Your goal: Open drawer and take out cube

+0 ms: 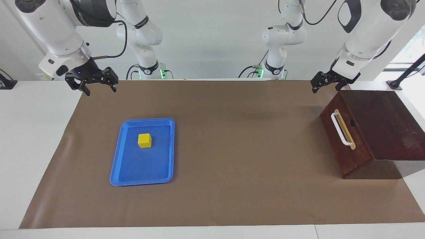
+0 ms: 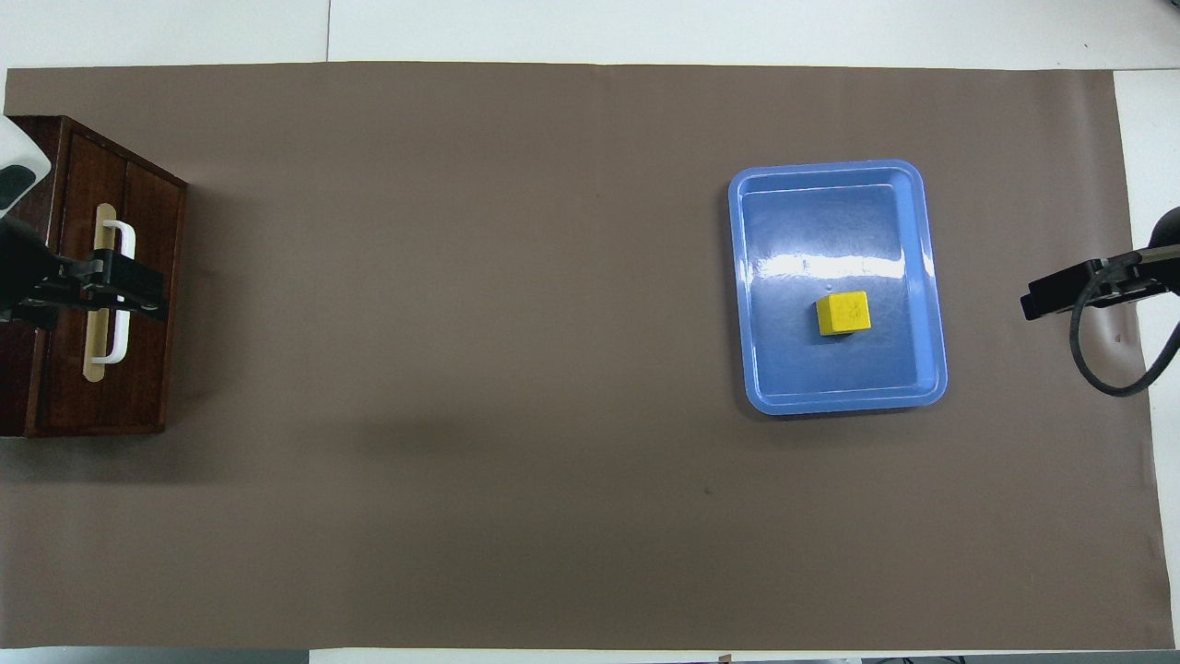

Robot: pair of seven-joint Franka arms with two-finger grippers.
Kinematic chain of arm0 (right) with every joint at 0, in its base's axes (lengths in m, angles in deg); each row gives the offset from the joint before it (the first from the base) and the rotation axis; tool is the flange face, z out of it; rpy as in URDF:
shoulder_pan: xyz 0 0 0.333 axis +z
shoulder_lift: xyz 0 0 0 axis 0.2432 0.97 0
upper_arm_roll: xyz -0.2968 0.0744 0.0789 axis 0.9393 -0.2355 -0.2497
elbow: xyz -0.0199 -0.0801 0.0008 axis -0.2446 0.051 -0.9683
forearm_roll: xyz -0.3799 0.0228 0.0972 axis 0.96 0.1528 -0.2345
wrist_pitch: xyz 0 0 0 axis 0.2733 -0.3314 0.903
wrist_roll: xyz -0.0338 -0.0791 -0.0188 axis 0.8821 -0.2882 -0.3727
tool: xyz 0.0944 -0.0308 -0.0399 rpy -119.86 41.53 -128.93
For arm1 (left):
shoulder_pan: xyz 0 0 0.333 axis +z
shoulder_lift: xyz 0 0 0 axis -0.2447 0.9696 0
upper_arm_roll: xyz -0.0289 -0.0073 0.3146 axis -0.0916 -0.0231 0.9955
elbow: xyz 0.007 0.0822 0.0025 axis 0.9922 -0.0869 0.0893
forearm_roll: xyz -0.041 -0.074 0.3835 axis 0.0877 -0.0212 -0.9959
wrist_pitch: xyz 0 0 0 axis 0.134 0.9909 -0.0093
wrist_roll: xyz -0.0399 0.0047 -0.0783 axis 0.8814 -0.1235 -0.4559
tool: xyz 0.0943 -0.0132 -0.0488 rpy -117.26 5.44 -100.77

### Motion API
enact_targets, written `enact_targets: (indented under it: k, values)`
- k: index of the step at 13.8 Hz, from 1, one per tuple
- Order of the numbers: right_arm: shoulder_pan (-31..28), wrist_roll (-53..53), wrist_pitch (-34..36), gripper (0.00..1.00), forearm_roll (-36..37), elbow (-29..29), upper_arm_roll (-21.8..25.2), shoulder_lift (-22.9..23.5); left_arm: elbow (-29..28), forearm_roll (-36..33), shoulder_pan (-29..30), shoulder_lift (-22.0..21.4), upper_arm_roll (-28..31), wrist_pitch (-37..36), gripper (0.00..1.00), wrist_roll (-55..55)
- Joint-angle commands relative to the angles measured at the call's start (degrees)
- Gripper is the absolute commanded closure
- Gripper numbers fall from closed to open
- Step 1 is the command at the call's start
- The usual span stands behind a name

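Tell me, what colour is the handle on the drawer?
The handle is white, mounted on a tan strip on the dark brown drawer. It shows best in the facing view.

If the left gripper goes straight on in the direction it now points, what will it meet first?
Probably the drawer. The left gripper hangs in the air above the cabinet's handle side, pointing down toward the front with the white handle. From overhead it covers the handle, but its height is unclear, so this is a guess.

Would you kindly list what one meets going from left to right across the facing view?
Right claw → blue tray → yellow cube in the tray → left claw → white handle → closed drawer in its dark cabinet.
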State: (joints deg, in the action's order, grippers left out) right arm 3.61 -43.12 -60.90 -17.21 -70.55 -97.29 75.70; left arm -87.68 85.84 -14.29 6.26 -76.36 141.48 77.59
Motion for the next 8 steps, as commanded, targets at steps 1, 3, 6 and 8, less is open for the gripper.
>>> enact_targets:
  k: [1, 3, 6, 8]
  values:
    - [-1.41, -1.23, -0.51, 0.0, 1.11, -2.03, -1.02, -1.66, -0.38, 0.29, 0.31, -0.84, 0.0, -0.26, 0.0, 0.07]
    - [-1.41, -1.23, 3.16, 0.0, 1.37, 0.07, -0.93, -0.96, -0.38, 0.29, 0.31, -0.75, 0.0, -0.26, 0.0, 0.07]
    - [-1.32, -1.23, 5.83, 0.0, 2.78, 1.58, -1.11, -0.52, -0.38, 0.29, 0.31, -0.84, 0.0, -0.26, 0.0, 0.07]
    - [-1.32, -1.23, 5.74, 0.0, 2.86, 1.58, -1.11, -0.52, -0.38, 0.29, 0.31, -0.84, 0.0, -0.26, 0.0, 0.07]
